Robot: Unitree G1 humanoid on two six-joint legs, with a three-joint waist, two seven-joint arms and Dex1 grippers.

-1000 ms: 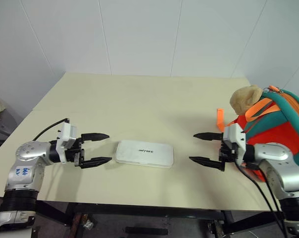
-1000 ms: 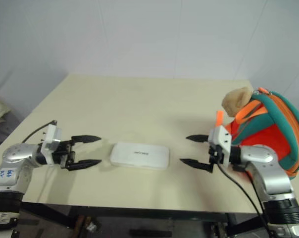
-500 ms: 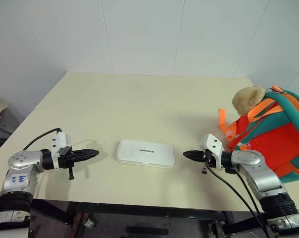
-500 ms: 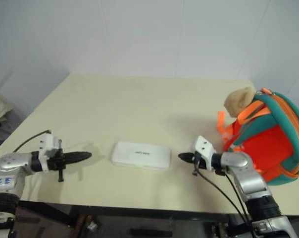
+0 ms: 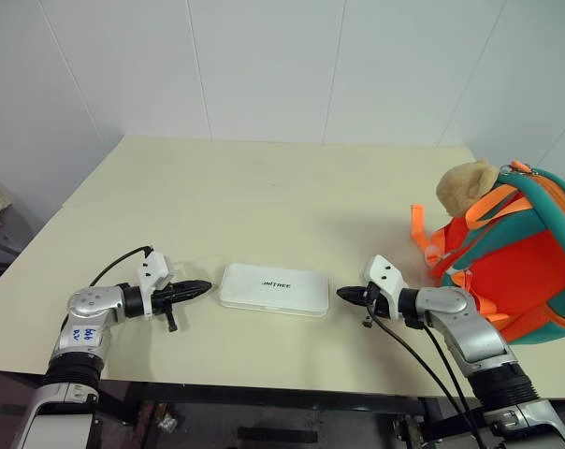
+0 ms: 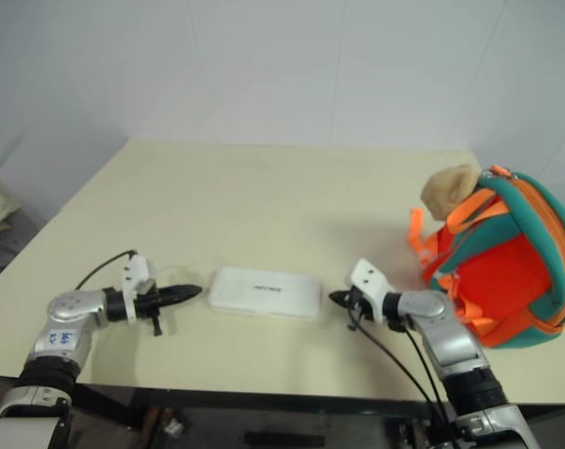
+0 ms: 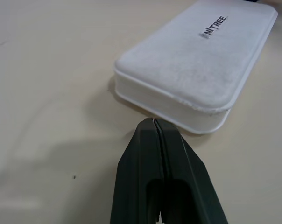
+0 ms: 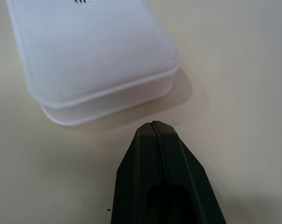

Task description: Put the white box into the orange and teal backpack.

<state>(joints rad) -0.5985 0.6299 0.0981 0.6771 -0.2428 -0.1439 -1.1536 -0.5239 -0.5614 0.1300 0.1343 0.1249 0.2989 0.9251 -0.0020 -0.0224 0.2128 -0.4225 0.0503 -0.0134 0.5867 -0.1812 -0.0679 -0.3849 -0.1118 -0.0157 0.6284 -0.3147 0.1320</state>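
Where white walls (image 5: 264,65) meet, cream table (image 5: 264,187).

Left arm (image 5: 94,304): a rounded silver shell with blue handwritten marks on its side, above a black ribbed sleeve.
Left wrist block (image 5: 154,274): a small white housing, with a thin black cable looping out behind it.
Left gripper (image 5: 202,286): two black fingers that tapered to a narrow point, with a short black peg below.
Right arm (image 5: 465,327): silver shell segments joined by black ribbed collars.
Right wrist block (image 5: 383,273): a white, angular housing.
Right cables (image 5: 423,365): thin black cables that trailed under the forearm.
Right gripper (image 5: 341,295): black fingers of the same wedge shape.
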